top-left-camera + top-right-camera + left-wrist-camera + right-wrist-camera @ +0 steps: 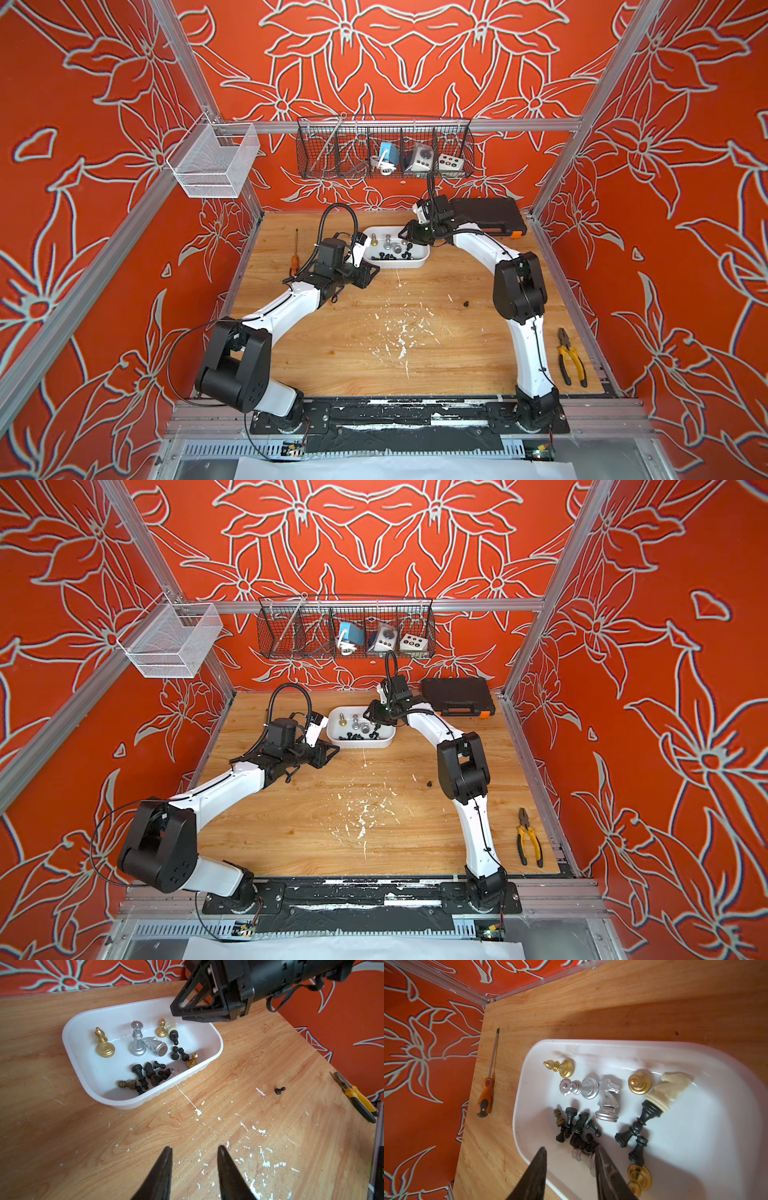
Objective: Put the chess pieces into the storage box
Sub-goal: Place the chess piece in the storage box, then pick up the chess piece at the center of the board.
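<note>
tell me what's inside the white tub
A gold bishop, a silver queen, a tipped silver knight, a cream knight and a heap of small black pieces. The right gripper covers part of a silver piece; whatever lies under the heap is hidden.

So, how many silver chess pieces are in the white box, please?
3: an upright queen centrally, a knight lying beside it, a third silver piece half-buried among the black pieces; more may be hidden.
</note>
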Robot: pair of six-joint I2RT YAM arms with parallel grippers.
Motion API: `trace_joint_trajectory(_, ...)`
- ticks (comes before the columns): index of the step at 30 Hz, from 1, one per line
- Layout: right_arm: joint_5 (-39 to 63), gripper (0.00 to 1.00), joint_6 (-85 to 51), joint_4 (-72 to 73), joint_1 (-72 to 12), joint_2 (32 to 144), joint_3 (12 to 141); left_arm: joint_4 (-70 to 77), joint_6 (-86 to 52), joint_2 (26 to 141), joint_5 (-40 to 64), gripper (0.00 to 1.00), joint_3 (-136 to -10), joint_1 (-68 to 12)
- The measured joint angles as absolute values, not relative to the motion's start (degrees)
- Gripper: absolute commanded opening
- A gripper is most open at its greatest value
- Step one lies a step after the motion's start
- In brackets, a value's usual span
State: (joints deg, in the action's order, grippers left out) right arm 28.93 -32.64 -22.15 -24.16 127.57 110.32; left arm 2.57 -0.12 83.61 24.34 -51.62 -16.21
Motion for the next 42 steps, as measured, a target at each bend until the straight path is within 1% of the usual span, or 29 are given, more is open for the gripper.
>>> trace_joint_trajectory(7, 28.2, 0.42, -31.4, -21.9, -24.2, 122.3, 109.3, 2.5, 0.2, 83.4, 24.7, 0.37, -51.5, -16.2)
trace_joint_trajectory(11, 27.6, 0.43, -30.1, -22.0, -24.2, 119.3, 106.4, 2.6, 1.7, 82.8, 24.9, 0.39, -51.0, -16.5)
trace_joint_trajectory(16, 25.0, 0.44, -27.5, -22.8, -23.9, 112.7, 98.8, 2.8, 5.4, 82.0, 25.7, 0.40, -50.0, -18.2)
trace_joint_trajectory(20, 23.0, 0.44, -25.9, -23.5, -22.9, 105.3, 91.0, 3.2, 8.8, 81.9, 26.5, 0.41, -49.9, -20.9)
trace_joint_trajectory(28, 18.4, 0.46, -24.9, -24.3, -14.9, 89.8, 73.2, 4.6, 13.6, 83.8, 27.8, 0.42, -50.9, -26.6)
trace_joint_trajectory(33, 13.8, 0.48, -24.8, -27.2, -9.5, 79.3, 62.0, 4.8, 16.6, 88.9, 29.4, 0.43, -54.1, -30.6)
trace_joint_trajectory(42, 8.9, 0.49, -27.8, -29.7, -3.0, 66.0, 48.0, 4.8, 19.2, 101.2, 29.6, 0.43, -64.7, -37.8)
